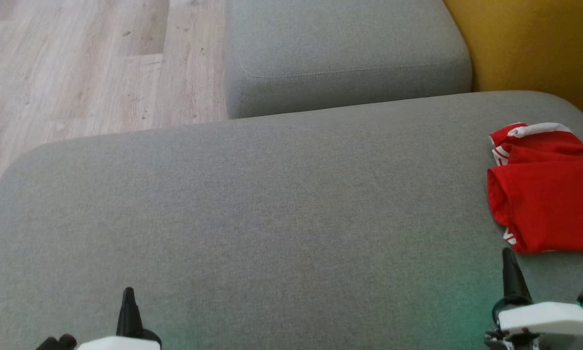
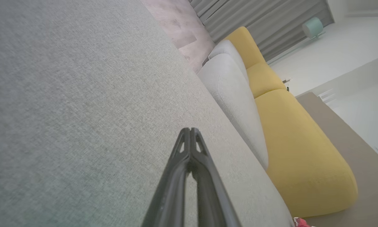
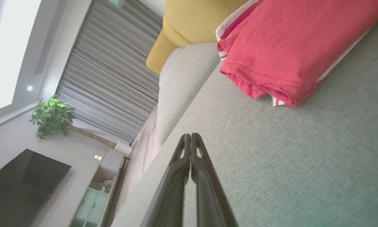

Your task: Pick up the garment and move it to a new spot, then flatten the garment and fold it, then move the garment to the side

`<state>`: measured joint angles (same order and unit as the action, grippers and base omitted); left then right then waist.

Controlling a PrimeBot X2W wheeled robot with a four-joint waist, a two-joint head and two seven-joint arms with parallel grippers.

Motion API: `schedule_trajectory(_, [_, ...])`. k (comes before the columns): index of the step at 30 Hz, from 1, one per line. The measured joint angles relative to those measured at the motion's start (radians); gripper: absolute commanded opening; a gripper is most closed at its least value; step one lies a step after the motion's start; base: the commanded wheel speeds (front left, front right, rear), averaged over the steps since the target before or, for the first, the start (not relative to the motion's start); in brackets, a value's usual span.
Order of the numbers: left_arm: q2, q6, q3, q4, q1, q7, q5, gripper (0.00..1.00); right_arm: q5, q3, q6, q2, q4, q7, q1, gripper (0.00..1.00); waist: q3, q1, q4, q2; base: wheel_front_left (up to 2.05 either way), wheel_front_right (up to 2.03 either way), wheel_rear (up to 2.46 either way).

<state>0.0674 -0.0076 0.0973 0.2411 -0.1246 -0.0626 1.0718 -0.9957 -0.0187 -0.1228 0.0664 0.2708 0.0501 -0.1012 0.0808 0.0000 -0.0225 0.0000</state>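
Observation:
The garment (image 1: 546,194) is red with white stripes, folded into a compact bundle at the far right of the grey sofa seat (image 1: 252,209). In the right wrist view the garment (image 3: 289,47) lies ahead and to the right of my fingers. My right gripper (image 1: 510,255) stands shut and holds nothing, just in front of the garment's near edge; its tips (image 3: 191,136) meet. At the lower left my left gripper (image 1: 128,293) is shut too, with nothing in it, over bare cushion (image 2: 82,110). A red scrap of the garment (image 2: 300,222) peeks in at the left wrist view's bottom edge.
A second grey cushion block (image 1: 345,53) sits behind the seat, with a yellow sofa part (image 1: 534,43) at the back right. Wooden floor (image 1: 92,63) lies beyond the seat's left and far edges. Curtains, a plant (image 3: 52,116) and a TV stand lie farther off.

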Motion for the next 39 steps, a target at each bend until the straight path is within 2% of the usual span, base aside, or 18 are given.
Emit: schedule_trajectory(39, [-0.002,-0.090,-0.105,0.023,0.137,0.112,0.436,0.00,-0.480,-0.078,0.000,-0.006,0.005,-0.113,0.118,0.00,-0.066,0.0000,0.018,0.0000,0.00,0.00,0.00])
